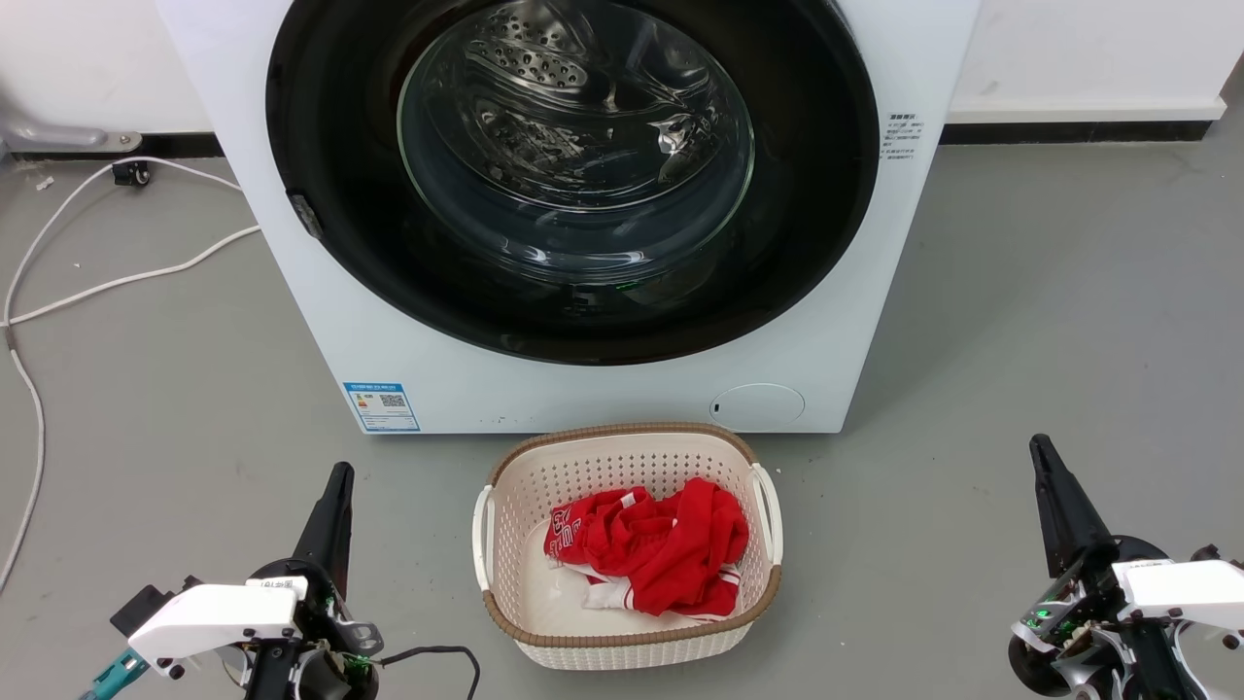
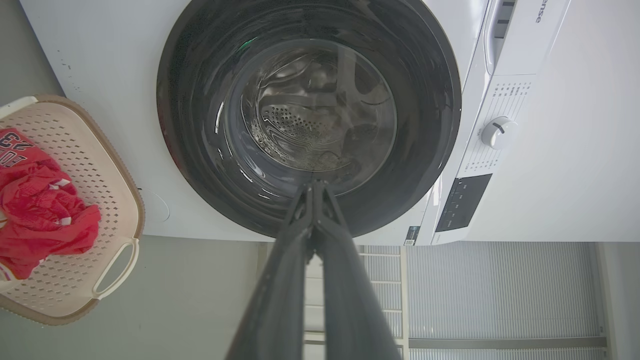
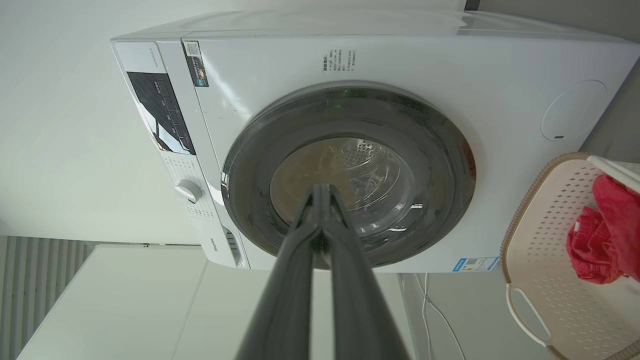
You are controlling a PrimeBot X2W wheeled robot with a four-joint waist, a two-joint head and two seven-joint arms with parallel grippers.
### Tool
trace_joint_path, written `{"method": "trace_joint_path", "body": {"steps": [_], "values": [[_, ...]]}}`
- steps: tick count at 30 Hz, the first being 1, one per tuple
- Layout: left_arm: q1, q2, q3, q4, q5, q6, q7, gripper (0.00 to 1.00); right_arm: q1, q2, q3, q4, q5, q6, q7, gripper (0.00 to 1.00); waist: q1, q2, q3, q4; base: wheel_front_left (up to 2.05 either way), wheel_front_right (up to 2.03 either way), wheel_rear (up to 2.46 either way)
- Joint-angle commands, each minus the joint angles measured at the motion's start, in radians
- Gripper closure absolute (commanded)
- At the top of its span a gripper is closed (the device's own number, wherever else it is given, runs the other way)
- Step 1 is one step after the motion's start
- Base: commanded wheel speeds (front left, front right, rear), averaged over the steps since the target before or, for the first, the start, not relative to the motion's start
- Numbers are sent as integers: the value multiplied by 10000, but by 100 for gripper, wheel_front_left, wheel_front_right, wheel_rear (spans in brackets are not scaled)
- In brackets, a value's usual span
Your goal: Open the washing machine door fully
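Left tool (image 1: 340, 476): both long dark fingers pressed together, nothing held. It sits low at the left of the head view, tips pointing toward the machine and well apart from it. Right tool (image 1: 1042, 449): likewise fingers together and empty, low at the right, also well apart from the machine. Each wrist view looks along its own joined fingers toward the door.

Washing machine door (image 1: 573, 175): lies flush against the front of the washing machine (image 1: 466, 369), closed in all three views. Glossy black ring with a clear bulging glass centre; spans nearly the full width of the front. Perforated steel drum (image 1: 544, 58) visible through the glass. Neither tool touches the door.

Machine front, low down in the head view: blue label sticker (image 1: 381, 405) at the left corner, small round white cover (image 1: 758, 403) toward the right. Control panel (image 2: 462, 202) and white dial (image 2: 497, 132) sit beside the door in the left wrist view.

Grey floor (image 1: 1020, 340): beige perforated laundry basket (image 1: 627, 430) stands just in front of the machine, between the two tools, holding a crumpled red garment (image 1: 651, 554) with white trim. White cable (image 1: 117, 282) trails across the floor on the robot's left of the machine.
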Motion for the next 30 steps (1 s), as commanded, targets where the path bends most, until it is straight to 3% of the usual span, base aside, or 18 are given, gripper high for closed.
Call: {"method": "trace_joint_path", "body": {"steps": [1,13,14,24,30], "values": [[-76,-3,41,8,34,-33,26,100,-128,42,-12,11,-19,0,29,100,0,0,0,0,0,0,0],[-77,-8,46,8,40,-33,32,100,-128,45,-16,11,-25,0,23,100,0,0,0,0,0,0,0],[-1,-4,7,-1,2,0,1,0,-1,4,-5,-2,-2,0,14,0,0,0,0,0,0,0,0],[27,-10,-396,-292,68,-1,-479,0,180,8,286,-415,-206,2,-471,0,1,0,-2,-2,0,0,0],[50,-10,-412,-590,456,-3,-763,0,248,11,326,-649,-916,2,-754,0,1,0,-1,10,0,0,0]]}}
